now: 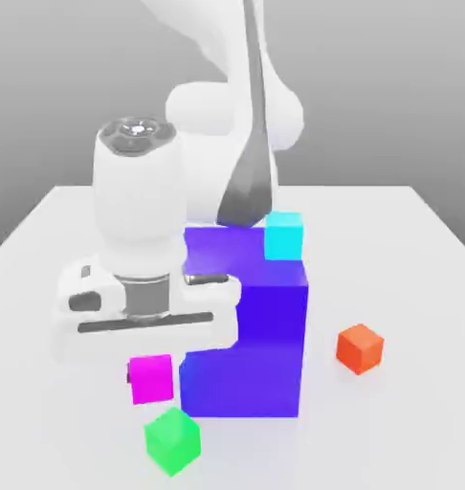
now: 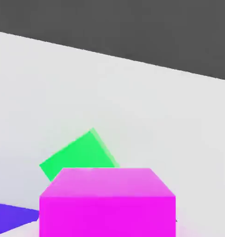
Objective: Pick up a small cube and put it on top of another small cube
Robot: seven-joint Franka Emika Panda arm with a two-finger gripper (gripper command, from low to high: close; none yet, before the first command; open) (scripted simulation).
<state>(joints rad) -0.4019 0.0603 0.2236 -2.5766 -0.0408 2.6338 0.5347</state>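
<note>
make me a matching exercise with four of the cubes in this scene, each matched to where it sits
Things:
1. magenta cube
2. green cube
3. orange cube
4. cyan cube

Places:
A. on top of the big blue-violet block
B. alone on the white table, off to the exterior view's right of the block
C. just under the robot's hand, beside the block on the exterior view's left
D. nearest the front edge of the exterior view, in front of the magenta cube

Pairs: 1-C, 2-D, 3-B, 4-A
</note>
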